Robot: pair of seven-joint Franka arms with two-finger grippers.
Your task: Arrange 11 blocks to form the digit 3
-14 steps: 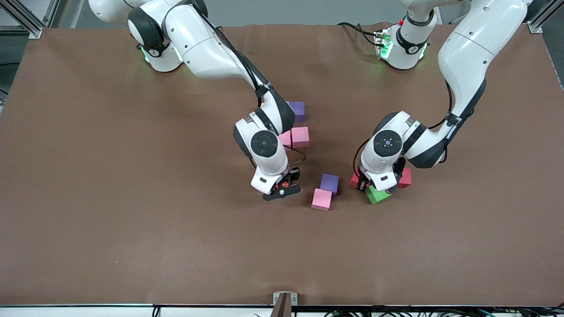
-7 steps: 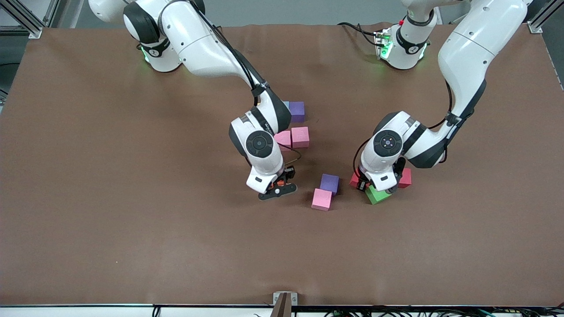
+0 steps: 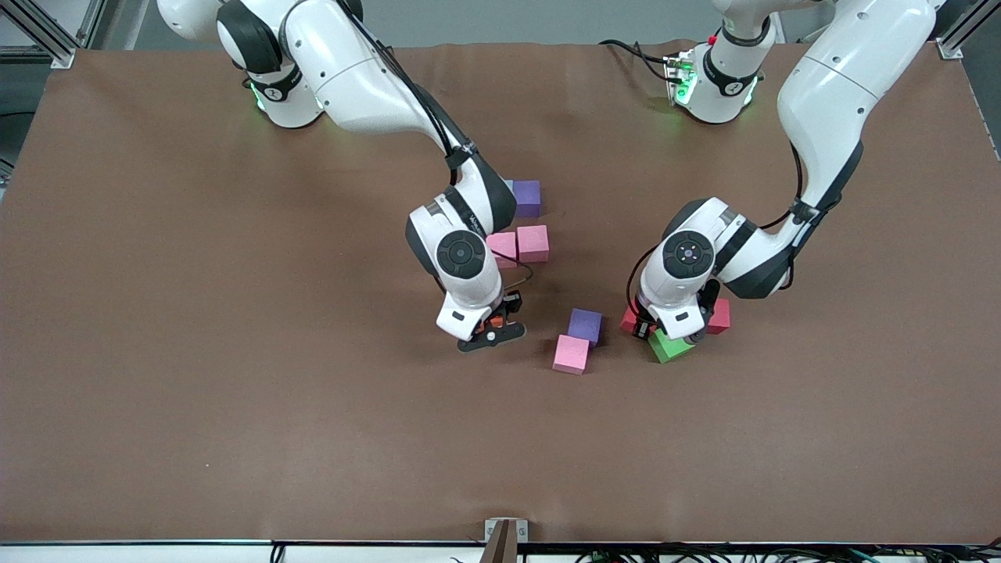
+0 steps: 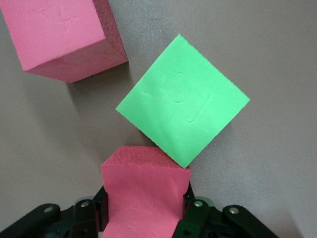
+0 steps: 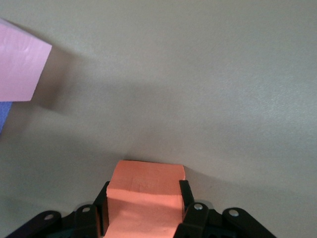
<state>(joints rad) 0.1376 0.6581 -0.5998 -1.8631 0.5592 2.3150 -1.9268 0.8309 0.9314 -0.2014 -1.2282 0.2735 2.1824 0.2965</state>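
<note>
In the front view, the right end effector [image 3: 491, 332] is low over the brown counter [image 3: 235, 391] beside a pink foam cube [image 3: 571, 354] and a purple foam cube [image 3: 585, 324], and the left end effector [image 3: 671, 332] is down among the red foam cubes [image 3: 719, 315] and the green foam cube [image 3: 669, 346]. In the left wrist view, the left one is clenched on a red matte foam cube [image 4: 143, 196] whose corner touches the green cube; such foam looks light and soft, so I judge a gentle hold on two flat faces is best. In the right wrist view, the right one grasps an orange foam cube [image 5: 144, 196] by its flat sides, just above the bare counter.
</note>
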